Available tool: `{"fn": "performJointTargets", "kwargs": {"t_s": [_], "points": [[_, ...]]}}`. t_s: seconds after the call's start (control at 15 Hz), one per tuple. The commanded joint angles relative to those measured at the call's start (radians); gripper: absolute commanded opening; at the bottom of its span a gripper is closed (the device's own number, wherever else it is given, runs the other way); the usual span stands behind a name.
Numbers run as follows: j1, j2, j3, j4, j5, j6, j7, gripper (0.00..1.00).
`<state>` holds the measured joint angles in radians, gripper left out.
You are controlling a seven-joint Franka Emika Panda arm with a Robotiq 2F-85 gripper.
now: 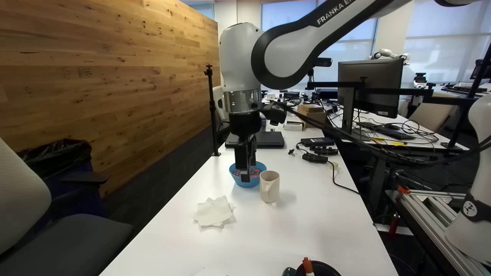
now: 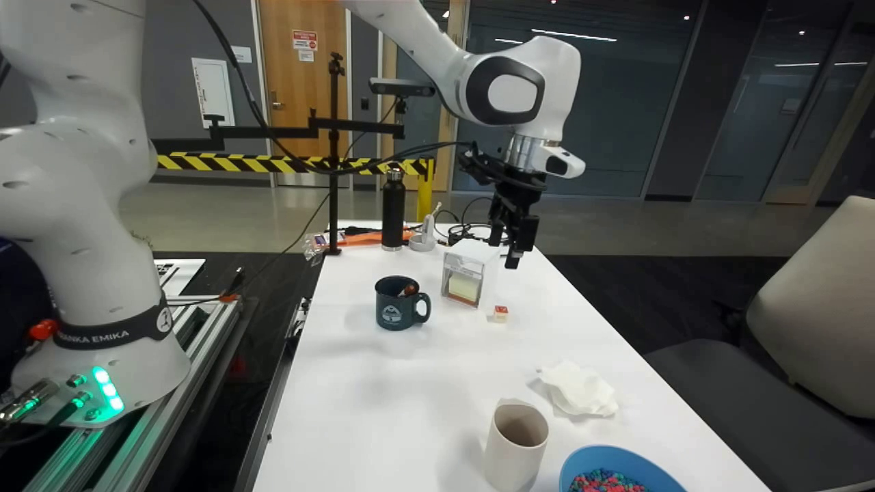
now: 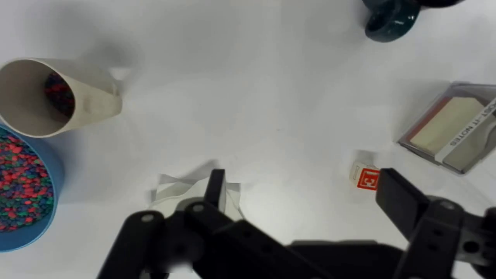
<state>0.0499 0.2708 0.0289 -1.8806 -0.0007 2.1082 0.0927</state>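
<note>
Your gripper (image 3: 300,188) hangs above the white table (image 3: 267,112), spread wide and holding nothing, so any grasp looks yet to be made; the letter-E block (image 3: 366,177) rests on the table between the Post-it box (image 3: 467,130) and the paper napkins (image 2: 580,389); the blue bowl (image 3: 57,172) and cream mug (image 3: 90,97) both contain coloured pellets (image 3: 23,182); the dark teal mug (image 2: 396,302) holds an orange-tipped marker (image 1: 308,265).

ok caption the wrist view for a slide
Open claw above a white table: lettered block, paper, beige cup, blue bowl.

There are two mugs (image 2: 396,311) (image 2: 509,465), one bowl (image 3: 58,174), one block (image 2: 501,314).
</note>
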Motion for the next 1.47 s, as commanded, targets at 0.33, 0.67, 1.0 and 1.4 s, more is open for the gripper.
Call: {"fn": "performJointTargets", "kwargs": {"t_s": [0.33, 0.67, 1.0, 1.4], "points": [[0.076, 0.068, 0.02, 0.044, 0.0, 0.048, 0.153, 1.0], [0.084, 0.062, 0.017, 0.025, -0.002, 0.055, 0.175, 1.0], [0.098, 0.072, 0.03, 0.026, 0.005, 0.079, 0.186, 1.0], [0.118, 0.081, 0.028, 0.021, 0.0, 0.111, 0.227, 1.0]]}}
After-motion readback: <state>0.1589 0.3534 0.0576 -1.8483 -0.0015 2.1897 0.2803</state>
